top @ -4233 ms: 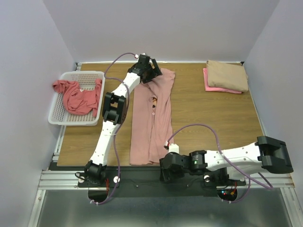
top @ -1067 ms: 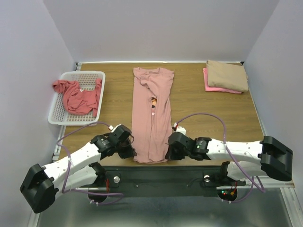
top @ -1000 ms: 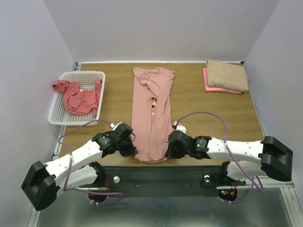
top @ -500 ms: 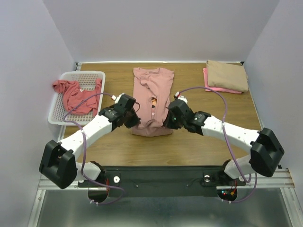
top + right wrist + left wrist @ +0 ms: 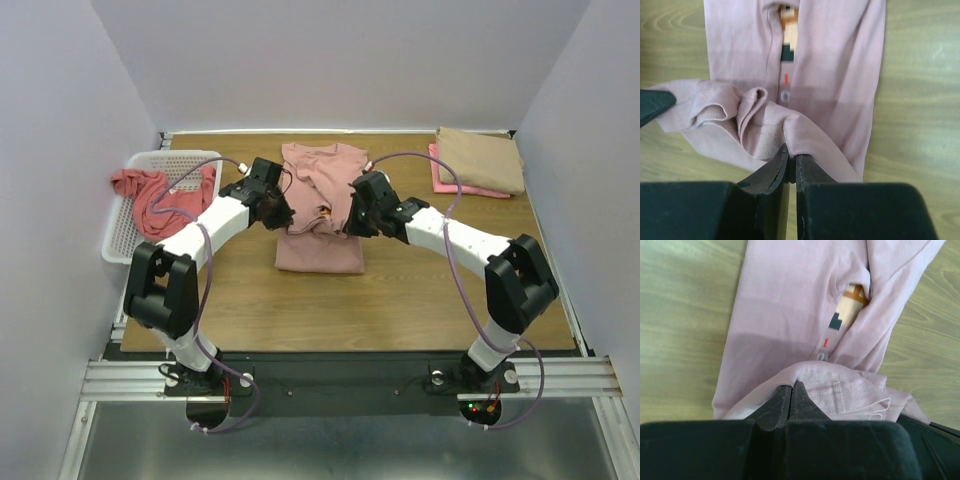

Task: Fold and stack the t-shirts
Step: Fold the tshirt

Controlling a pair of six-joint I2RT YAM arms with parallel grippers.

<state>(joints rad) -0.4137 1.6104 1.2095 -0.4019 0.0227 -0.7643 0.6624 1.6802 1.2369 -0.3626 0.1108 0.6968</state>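
Wooden table (image 5: pixel 420 300), centre: dusty-pink t-shirt (image 5: pixel 318 255), hem doubled back toward the collar for a half fold. Left fingers (image 5: pixel 771 412) and right fingers (image 5: pixel 764 177) each pinch shut on one hem corner, so the edge stays square. Farther back: coral-red t-shirt (image 5: pixel 165 205) waiting in basket (image 5: pixel 112 250); tan t-shirt (image 5: pixel 482 158) folded atop bright pink t-shirt (image 5: pixel 450 181).

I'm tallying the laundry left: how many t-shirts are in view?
4. A dusty-pink one, partly folded, at the centre; a coral-red one in the basket at left; a tan one stacked on a bright pink one, far right. Others could be hidden beneath.
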